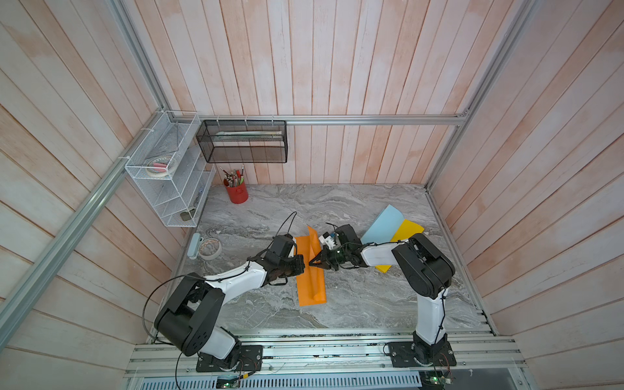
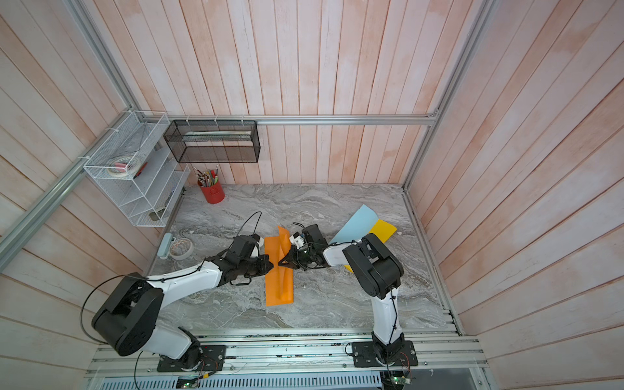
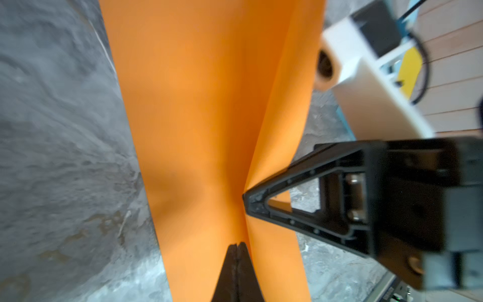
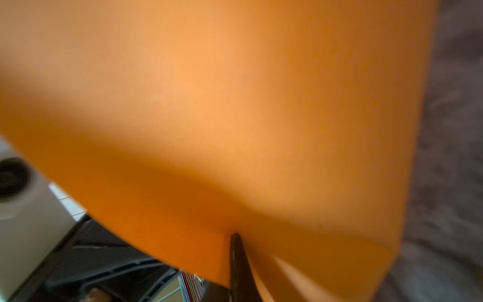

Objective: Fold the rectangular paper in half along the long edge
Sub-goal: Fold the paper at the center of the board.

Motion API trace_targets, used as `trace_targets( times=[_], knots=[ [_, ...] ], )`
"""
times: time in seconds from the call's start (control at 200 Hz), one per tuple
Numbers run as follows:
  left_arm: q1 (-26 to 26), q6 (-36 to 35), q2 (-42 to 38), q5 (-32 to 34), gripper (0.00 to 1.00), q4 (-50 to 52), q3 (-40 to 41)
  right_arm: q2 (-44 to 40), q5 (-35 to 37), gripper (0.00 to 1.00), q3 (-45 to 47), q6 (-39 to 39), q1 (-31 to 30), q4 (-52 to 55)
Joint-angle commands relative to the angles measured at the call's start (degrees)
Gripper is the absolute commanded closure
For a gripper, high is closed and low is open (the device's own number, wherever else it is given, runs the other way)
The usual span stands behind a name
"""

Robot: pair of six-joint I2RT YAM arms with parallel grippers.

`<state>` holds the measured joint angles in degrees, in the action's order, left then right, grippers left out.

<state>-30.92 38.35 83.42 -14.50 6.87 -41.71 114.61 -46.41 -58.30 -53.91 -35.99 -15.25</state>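
Note:
An orange rectangular paper point(image 1: 310, 283) point(image 2: 278, 287) lies lengthwise on the marble table point(image 1: 354, 297). Its right half is raised into a standing flap point(image 1: 312, 238), most at the far end. My right gripper point(image 1: 311, 262) point(image 2: 279, 263) is shut on that flap's edge near the paper's middle. In the right wrist view one finger point(image 4: 236, 251) shows and the paper point(image 4: 209, 104) covers the other. My left gripper point(image 1: 303, 265) point(image 2: 271, 263) comes from the left, shut with nothing between its fingers. Its tips point(image 3: 237, 245) are on the flat half point(image 3: 188, 130), beside the crease and close to the right gripper point(image 3: 247, 198).
A light blue sheet point(image 1: 383, 226) and a yellow sheet point(image 1: 407, 229) lie behind the right arm. A tape roll point(image 1: 210, 248) and a pale blue case point(image 1: 195, 245) sit at the left. A red pen cup point(image 1: 237, 192) stands at the back under a black mesh shelf point(image 1: 243, 141) and a white wire rack point(image 1: 169, 169).

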Motion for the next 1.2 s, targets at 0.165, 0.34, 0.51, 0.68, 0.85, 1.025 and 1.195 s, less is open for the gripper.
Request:
trace_targets(
  times=[0.165,0.34,0.51,0.68,0.85,1.025,1.195],
  knots=[
    [3.07,-0.49,-0.91,1.34,1.00,5.31,3.99,1.92,1.66,1.00,-3.41,3.40,-0.81,5.06],
    [2.97,1.75,1.23,-2.26,1.00,-1.06,7.83,2.86,2.36,1.00,-5.67,5.44,-1.73,8.50],
    [2.92,2.08,3.14,-2.95,1.00,-3.29,8.32,3.73,3.52,1.00,-7.70,8.00,-2.86,12.87],
    [2.66,2.43,4.76,-3.82,1.00,-5.15,8.75,4.18,3.61,1.00,-7.52,8.18,-3.16,13.05],
    [2.62,2.35,5.75,-3.56,1.00,-5.20,8.78,3.36,4.62,1.00,-7.69,9.57,-3.61,14.54],
    [2.66,2.17,6.40,-3.69,1.00,-5.20,8.62,3.73,4.16,0.85,-7.86,10.53,-3.65,15.07],
    [2.62,2.08,6.85,-3.77,1.00,-5.05,8.57,3.08,2.87,0.71,-6.65,8.85,-3.65,11.28]
  ],
)
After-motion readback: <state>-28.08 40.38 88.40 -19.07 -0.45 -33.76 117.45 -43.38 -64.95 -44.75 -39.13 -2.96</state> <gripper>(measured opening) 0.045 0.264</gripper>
